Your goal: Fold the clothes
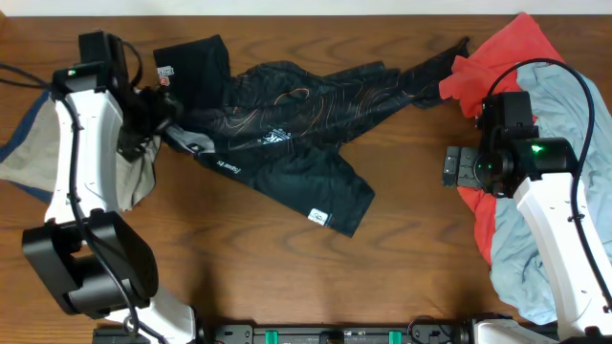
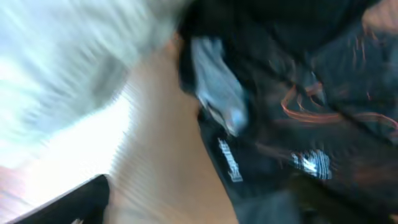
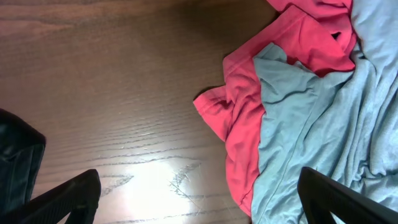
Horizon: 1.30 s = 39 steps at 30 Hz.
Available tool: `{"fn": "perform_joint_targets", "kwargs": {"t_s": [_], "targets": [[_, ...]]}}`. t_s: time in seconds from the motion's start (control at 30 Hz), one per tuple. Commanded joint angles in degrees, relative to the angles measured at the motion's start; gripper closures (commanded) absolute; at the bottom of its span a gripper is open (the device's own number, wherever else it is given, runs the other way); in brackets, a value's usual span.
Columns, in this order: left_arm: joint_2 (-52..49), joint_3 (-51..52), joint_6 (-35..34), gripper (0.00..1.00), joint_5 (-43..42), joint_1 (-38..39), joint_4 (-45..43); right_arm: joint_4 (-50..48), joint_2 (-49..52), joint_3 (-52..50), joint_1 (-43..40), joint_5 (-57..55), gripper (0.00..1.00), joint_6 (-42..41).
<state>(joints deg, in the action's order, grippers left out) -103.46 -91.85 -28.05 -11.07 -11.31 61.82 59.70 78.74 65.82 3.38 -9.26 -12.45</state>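
The clothes, a black jersey (image 1: 277,134) with orange contour lines and white lettering, lie crumpled across the middle and left of the wooden table (image 1: 402,248). My left gripper (image 1: 153,119) hovers at the jersey's left edge, next to its grey collar. The left wrist view is blurred. It shows the jersey (image 2: 298,124) on the right and bare wood between the widely parted jaws of the left gripper (image 2: 186,208). My right gripper (image 1: 448,167) stands open over bare table, to the right of the jersey. Nothing is between the fingers of the right gripper (image 3: 199,199).
Tan trousers (image 1: 24,158) with a navy garment lie at the left edge under the left arm. A red garment (image 1: 512,48) and a light-blue one (image 1: 574,124) are piled at the right, and both the red (image 3: 242,124) and the blue (image 3: 323,124) reach beside the right gripper.
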Motion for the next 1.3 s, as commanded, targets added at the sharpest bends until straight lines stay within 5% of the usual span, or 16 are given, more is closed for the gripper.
{"fn": "perform_joint_targets", "kwargs": {"t_s": [0.0, 0.3, 0.53, 0.73, 1.1, 1.17, 1.27], "targets": [[-0.68, 1.03, -0.72, 0.02, -8.02, 3.26, 2.21, -0.07, 0.13, 0.02, -0.37, -0.81, 0.01, -0.81], [-0.7, 8.44, -0.7, 0.02, -7.93, 19.23, 2.51, 0.0, 0.13, 0.02, -0.37, -0.81, 0.01, -0.79], [-0.83, 18.51, -8.24, 0.02, -7.74, 29.68, -5.62, 0.17, 0.13, 0.02, -0.37, -0.81, 0.01, -0.79], [-1.05, 26.27, -14.14, 0.02, -7.74, 34.05, -15.06, 0.39, 0.13, 0.02, -0.37, -0.81, 0.01, -0.79], [-2.71, 33.77, -14.27, 0.04, -7.21, 36.85, -32.09, 0.61, 0.13, 0.02, -0.37, -0.81, 0.01, -0.79], [-3.34, 33.77, -14.27, 0.12, -7.13, 36.83, -33.11, 0.57, 0.13, 0.02, -0.37, -0.81, 0.01, -0.79], [-3.41, 33.77, -14.25, 0.46, -6.86, 36.79, -35.01, 0.61, 0.13, 0.02, -0.37, -0.79, 0.01, -0.79]]}}
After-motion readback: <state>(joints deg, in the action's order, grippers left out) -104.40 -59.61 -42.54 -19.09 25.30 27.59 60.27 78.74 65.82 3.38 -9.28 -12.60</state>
